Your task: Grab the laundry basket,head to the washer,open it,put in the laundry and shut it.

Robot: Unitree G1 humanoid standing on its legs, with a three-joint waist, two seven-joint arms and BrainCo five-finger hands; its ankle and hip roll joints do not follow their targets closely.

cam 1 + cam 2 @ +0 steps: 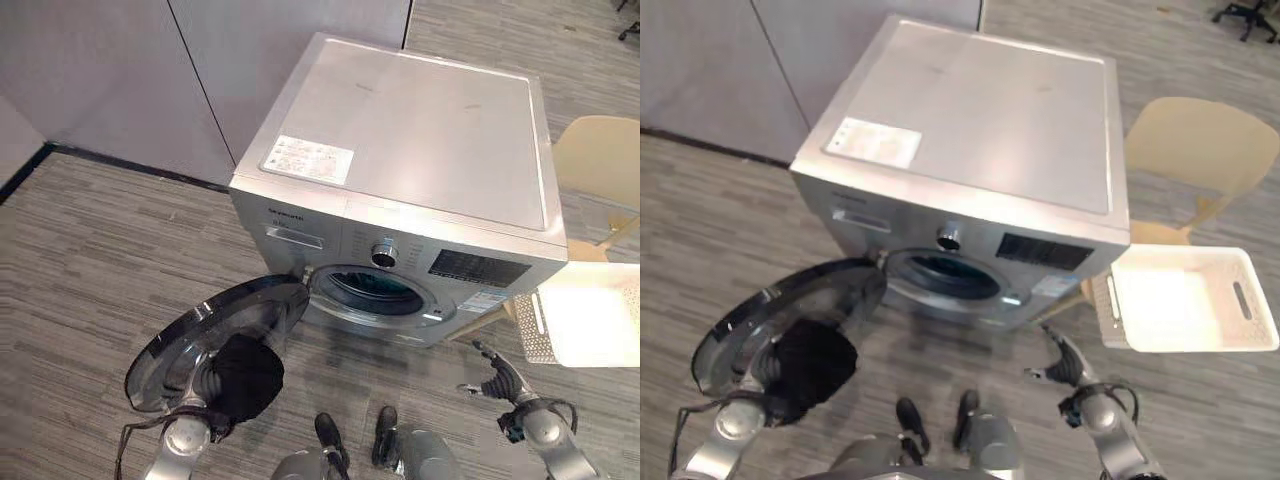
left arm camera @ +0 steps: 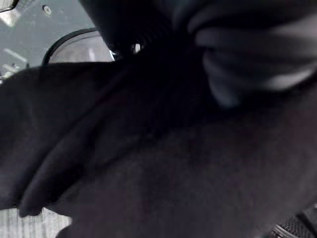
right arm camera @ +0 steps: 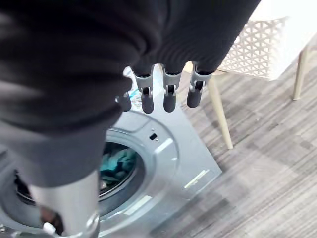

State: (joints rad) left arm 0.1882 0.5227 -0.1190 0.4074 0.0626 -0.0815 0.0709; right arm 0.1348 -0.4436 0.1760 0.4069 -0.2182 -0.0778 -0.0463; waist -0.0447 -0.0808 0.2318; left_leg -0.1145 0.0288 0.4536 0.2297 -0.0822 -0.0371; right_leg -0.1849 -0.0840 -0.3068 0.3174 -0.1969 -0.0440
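The silver washer (image 1: pixel 400 130) stands with its round door (image 1: pixel 175 345) swung wide to the left. Teal laundry (image 3: pixel 119 163) lies inside the drum (image 1: pixel 375 292). My left hand (image 1: pixel 240 380) grips a black garment in front of the door's glass. My right hand (image 1: pixel 500 380) hangs open and holding nothing in front of the washer's lower right corner, fingers (image 3: pixel 168 96) straight. The white laundry basket (image 1: pixel 1240 335) sits empty on a chair to the right of the washer.
A beige chair (image 1: pixel 1200 150) carries the basket right beside the washer. Grey partition walls (image 1: pixel 100 80) run behind and to the left. Wood-pattern floor (image 1: pixel 80 270) spreads out to the left of the open door.
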